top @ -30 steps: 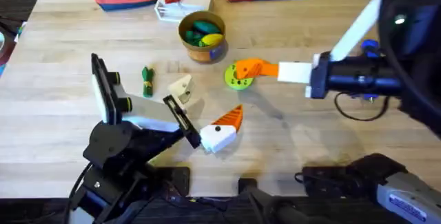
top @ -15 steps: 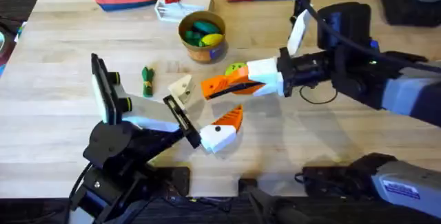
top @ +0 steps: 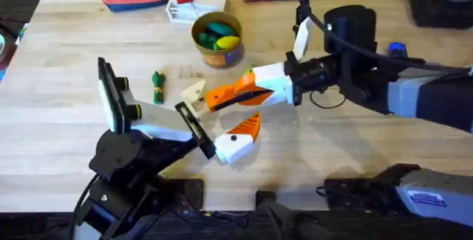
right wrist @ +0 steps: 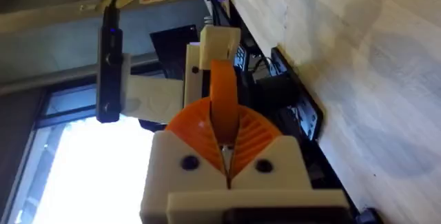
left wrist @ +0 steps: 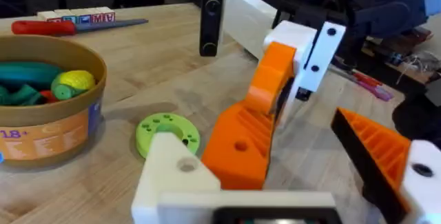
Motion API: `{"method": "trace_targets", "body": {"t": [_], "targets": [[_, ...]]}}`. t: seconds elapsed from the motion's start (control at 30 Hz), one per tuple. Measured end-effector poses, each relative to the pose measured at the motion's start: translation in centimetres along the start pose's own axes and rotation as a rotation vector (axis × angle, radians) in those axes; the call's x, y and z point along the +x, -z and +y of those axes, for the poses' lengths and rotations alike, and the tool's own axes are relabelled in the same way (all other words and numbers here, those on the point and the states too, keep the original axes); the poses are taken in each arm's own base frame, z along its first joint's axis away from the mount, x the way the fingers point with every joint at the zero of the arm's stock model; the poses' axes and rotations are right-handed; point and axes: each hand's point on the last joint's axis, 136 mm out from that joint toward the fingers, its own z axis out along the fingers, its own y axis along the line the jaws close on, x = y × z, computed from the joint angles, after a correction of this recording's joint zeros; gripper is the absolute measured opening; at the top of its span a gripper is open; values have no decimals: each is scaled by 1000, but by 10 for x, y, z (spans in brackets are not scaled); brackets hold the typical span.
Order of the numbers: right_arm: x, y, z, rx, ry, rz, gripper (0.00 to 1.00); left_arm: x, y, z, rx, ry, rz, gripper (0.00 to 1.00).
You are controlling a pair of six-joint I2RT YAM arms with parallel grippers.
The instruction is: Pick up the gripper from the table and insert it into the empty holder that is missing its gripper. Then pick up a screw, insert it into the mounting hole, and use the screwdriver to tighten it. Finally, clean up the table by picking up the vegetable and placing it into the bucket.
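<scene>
1. White plastic sits nearest me: the left gripper rests with its fingers spread apart, one of them the bare holder.
2. Clamped on the orange finger piece, the right gripper has swung across from over the green disc in the last second. The piece now hangs just beside the holder; I cannot tell whether they touch.
3. To my eye, that leaves lining up and pushing in as the step at hand.
4. Farther off, the vegetable lies on the table, outside the bucket, and the blue screwdriver waits behind the right arm.
</scene>
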Motion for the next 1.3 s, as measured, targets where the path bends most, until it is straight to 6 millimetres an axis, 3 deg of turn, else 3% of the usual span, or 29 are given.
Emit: {"method": "trace_targets", "body": {"t": [0.6, 0.87, 1.1, 1.3], "targets": [[-11, -8, -1, 7, -17, -43, 4, 1, 0, -5, 26, -13, 7, 985], [-14, -28, -4, -8, -17, 2, 4, 3, 0, -8, 49, -37, 13, 985], [-28, -42, -4, -10, -10, 21, 4, 0, 1, 2, -5, -28, 1, 986], [-30, -41, -5, -9, -13, 17, 4, 1, 1, 0, 9, -29, 4, 986]]}}
